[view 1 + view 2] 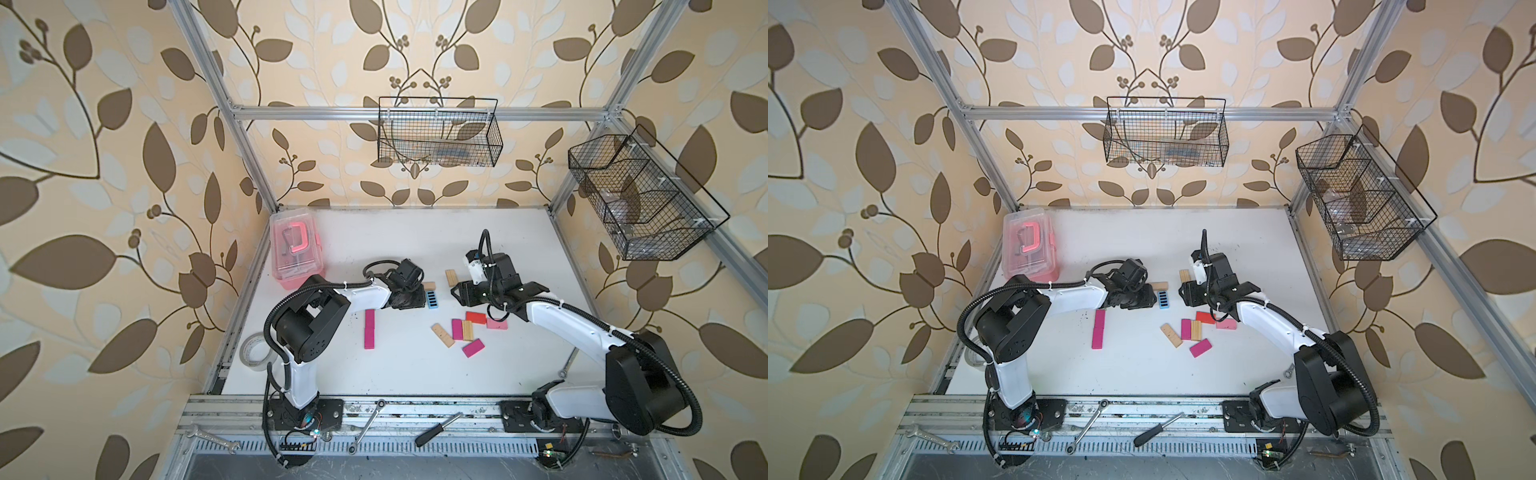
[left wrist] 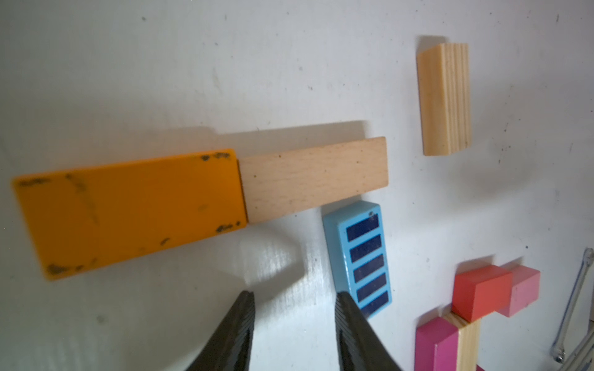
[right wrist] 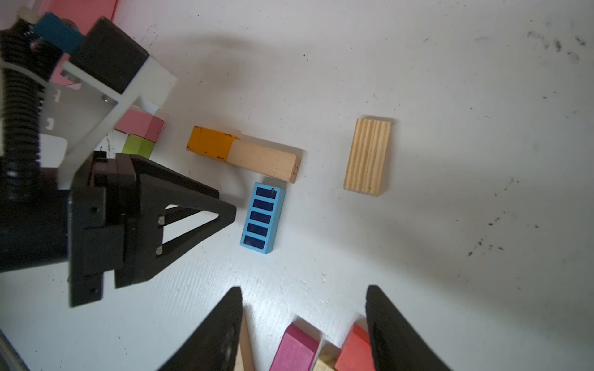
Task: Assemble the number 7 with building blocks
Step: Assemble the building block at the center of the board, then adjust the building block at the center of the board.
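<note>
In the left wrist view an orange block (image 2: 128,212) lies end to end with a plain wood block (image 2: 315,178), and the blue striped block (image 2: 356,257) lies crosswise just below the wood one's end. My left gripper (image 2: 295,295) hangs open over bare table beside the blue block (image 1: 432,300), one fingertip next to it. My right gripper (image 3: 304,289) is open too, empty, above a loose cluster of magenta (image 3: 295,348), wood and red (image 3: 352,348) blocks. Two magenta blocks (image 1: 369,329) form a straight line at the left. Another wood block (image 1: 451,277) lies apart.
A pink translucent box (image 1: 295,253) stands at the back left corner. A tape roll (image 1: 257,351) sits by the left arm's base. Pink (image 3: 141,125) and lime green (image 3: 138,146) blocks lie under the left wrist. Wrenches (image 1: 368,424) and a screwdriver (image 1: 436,428) lie on the front rail.
</note>
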Robot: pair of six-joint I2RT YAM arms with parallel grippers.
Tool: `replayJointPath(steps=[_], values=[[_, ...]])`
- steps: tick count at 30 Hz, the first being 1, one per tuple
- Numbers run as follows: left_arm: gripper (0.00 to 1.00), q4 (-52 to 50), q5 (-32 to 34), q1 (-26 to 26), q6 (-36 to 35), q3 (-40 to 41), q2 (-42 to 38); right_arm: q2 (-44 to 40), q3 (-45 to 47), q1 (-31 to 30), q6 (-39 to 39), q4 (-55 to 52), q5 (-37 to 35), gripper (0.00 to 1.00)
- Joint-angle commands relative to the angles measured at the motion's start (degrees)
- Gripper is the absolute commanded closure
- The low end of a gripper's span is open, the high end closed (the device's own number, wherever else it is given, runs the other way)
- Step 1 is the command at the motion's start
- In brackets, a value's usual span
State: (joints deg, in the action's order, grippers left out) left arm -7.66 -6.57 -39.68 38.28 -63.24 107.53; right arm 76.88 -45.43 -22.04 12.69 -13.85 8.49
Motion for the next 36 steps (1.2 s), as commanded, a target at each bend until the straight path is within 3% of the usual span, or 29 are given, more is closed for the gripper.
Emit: replayJointPath(steps=[1, 9, 20, 36], values=[[0.56, -7.37, 3.38, 0.32, -0.49, -1.09, 2.65, -2.23, 0.67, 0.82, -1.15, -1.93, -1.78, 0.36], [0.72, -12.63, 5.81, -0.84, -1.46, -5.15, 5.47, -8.18, 0.95, 4.8, -1.97, -4.21, -0.35, 0.33], [0.72, -13.43, 4.26, -2.73, -1.19, -8.54, 8.36, -12.38, 1.62, 8.77, -3.41, -6.04, 1.87, 0.32], [0.7, -14.03, 4.43, -2.86, -0.82, -9.9, 9.41, -13.08, 2.36, 8.95, -4.0, -6.03, 4.61, 0.32]])
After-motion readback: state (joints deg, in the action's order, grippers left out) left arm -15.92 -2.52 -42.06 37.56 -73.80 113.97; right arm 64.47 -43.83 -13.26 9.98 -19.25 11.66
